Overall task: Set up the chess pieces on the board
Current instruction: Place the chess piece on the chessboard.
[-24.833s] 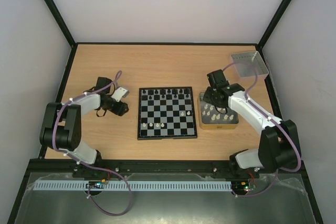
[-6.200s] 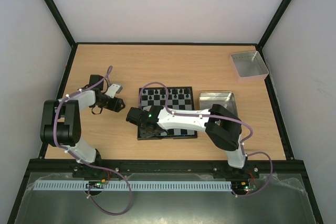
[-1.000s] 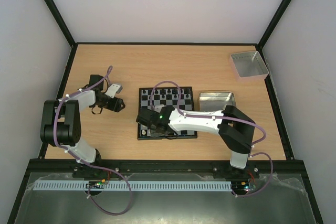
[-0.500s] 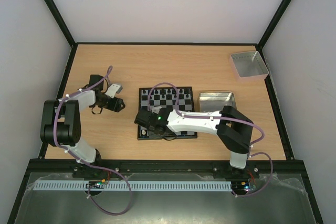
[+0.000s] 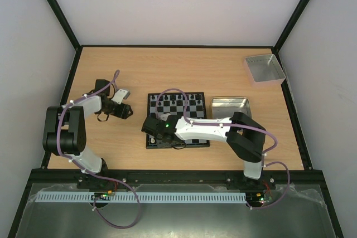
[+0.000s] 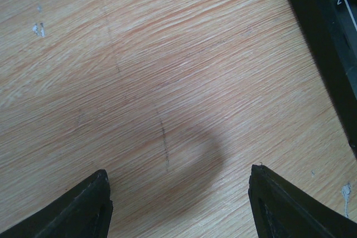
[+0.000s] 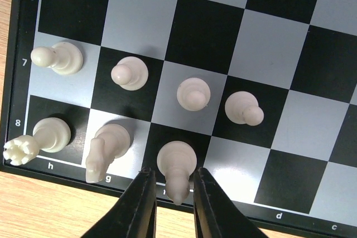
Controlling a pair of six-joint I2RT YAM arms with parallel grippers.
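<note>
The board (image 5: 195,106) lies at the table's middle, with black pieces (image 5: 177,98) along its far rows. My right gripper (image 5: 153,132) hovers over its near-left corner. In the right wrist view its jaws (image 7: 171,174) straddle the head of a white bishop (image 7: 177,163) standing on the board (image 7: 17,82), with a thin gap on each side. Beside it stand a white knight (image 7: 106,146) and rook (image 7: 42,137), with several white pawns (image 7: 129,72) one row in. My left gripper (image 5: 127,111) is open and empty over bare wood (image 6: 178,174).
A shiny shallow tray (image 5: 230,106) sits right of the board, partly under my right arm. A grey metal tray (image 5: 265,69) stands at the far right corner. The board's black rim (image 6: 329,37) shows at the right of the left wrist view.
My right gripper has edged slightly left along the board's near edge over the last second. The left arm has not moved.
</note>
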